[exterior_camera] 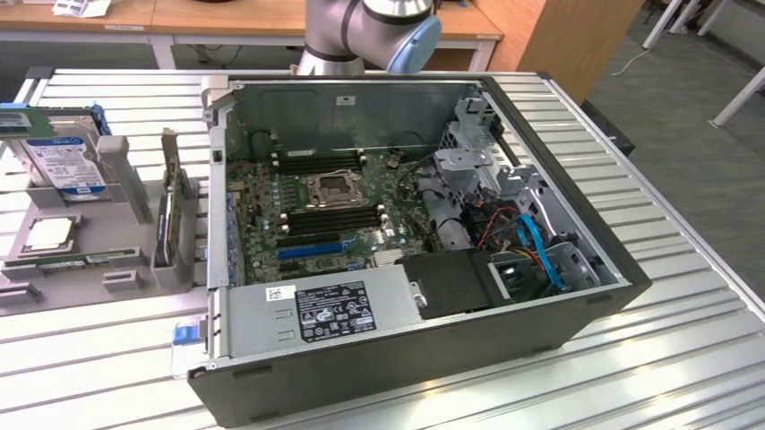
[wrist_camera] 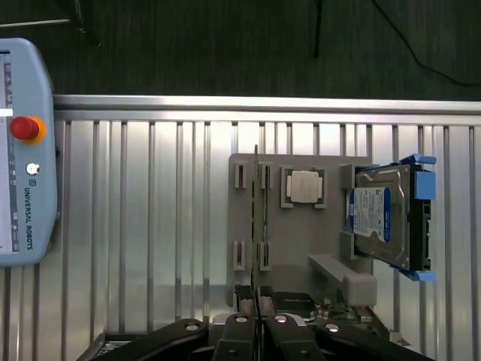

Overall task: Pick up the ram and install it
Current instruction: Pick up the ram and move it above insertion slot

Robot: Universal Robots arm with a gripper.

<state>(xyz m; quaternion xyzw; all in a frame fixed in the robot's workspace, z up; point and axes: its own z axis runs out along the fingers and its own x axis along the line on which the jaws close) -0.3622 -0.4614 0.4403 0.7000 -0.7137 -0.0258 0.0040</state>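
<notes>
Ram (wrist_camera: 255, 218): held in the gripper's fingers above the grey parts holder (wrist_camera: 323, 233), seen edge-on from the wrist as a thin green line; in the exterior view hangs in the air at the left edge, in front of the hard drive, well apart from the open computer case (exterior_camera: 418, 376). Gripped, not yet on the motherboard (exterior_camera: 257, 206). In the holder: another ram stick, a processor chip (wrist_camera: 307, 186) just beside it, a hard drive (wrist_camera: 379, 218) with a blue-white label in blue rails beyond that, and a broader green card (exterior_camera: 175, 206) upright on the side nearest the case. Gripper (wrist_camera: 258, 320): fingers pressed together, clamped on the ram, which sticks out from between the fingertips. Motherboard: lies flat inside the case, with black memory slots (exterior_camera: 335, 218) on either side of the processor socket (exterior_camera: 330, 188). Holder and case: both set on a ribbed metal table (exterior_camera: 669, 358). Teach pendant (wrist_camera: 26, 150): lies on the same table, near the holder, red button facing up.
</notes>
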